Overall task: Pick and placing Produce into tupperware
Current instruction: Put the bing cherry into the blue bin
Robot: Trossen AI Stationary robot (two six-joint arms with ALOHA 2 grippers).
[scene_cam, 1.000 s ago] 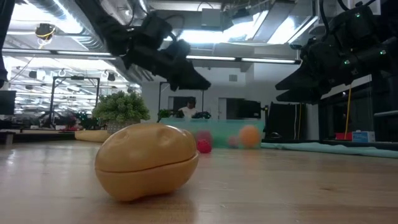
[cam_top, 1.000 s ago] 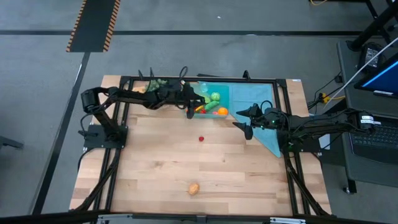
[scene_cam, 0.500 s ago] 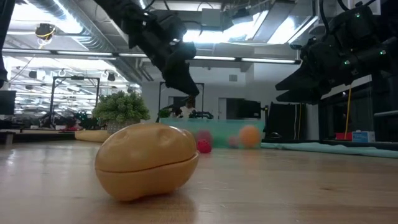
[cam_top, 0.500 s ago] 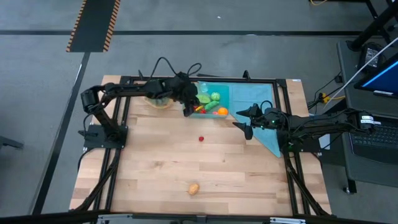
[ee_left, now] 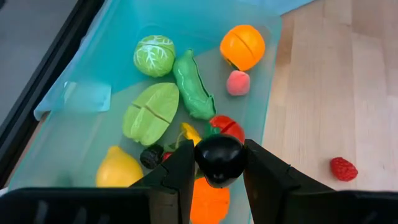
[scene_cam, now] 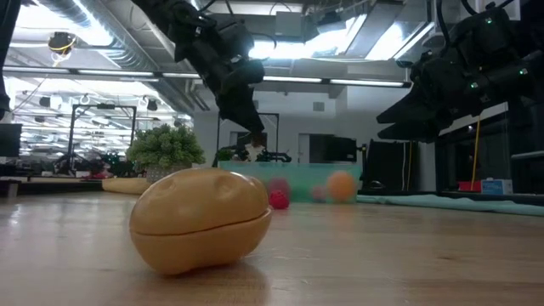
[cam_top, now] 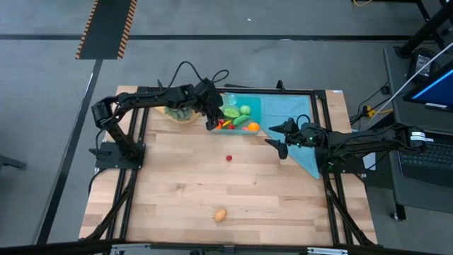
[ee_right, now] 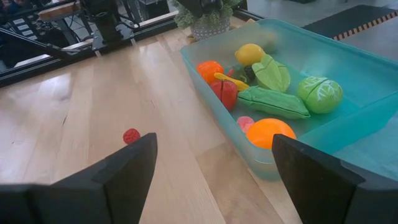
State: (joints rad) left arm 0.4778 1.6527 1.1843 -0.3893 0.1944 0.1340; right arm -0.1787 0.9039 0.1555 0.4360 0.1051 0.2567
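Observation:
The teal tupperware [cam_top: 244, 106] stands at the table's far middle and holds several pieces of produce, among them a cabbage [ee_left: 154, 55], a pea pod [ee_left: 193, 93], an orange [ee_left: 242, 46] and a lemon [ee_left: 119, 168]. My left gripper [ee_left: 219, 155] hangs over the tupperware's left end [cam_top: 212, 122], shut on a dark round fruit [ee_left: 219, 160]. A small red berry [cam_top: 228, 158] and a tan potato [cam_top: 221, 214] lie on the wood. My right gripper [cam_top: 277, 139] waits open to the right of the tupperware, with nothing between its fingers. My left gripper pinches the dark round fruit by its two opposite sides [ee_left: 202, 158] between its two fingers [ee_left: 177, 177]. The fingers slant steeply down, coming from the table's left. The fruit is lifted clear, above the produce lying in the tupperware.
A bushy green plant in a grey pot [cam_top: 177, 111] stands just left of the tupperware, under my left arm. A teal cloth [cam_top: 301, 134] lies under and right of the tupperware. A black frame [cam_top: 141, 92] runs round the table. Bare wood spreads toward the near edge.
My left gripper has tipped from nearly level to steeply down over the tupperware's left end. My right arm has kept still.

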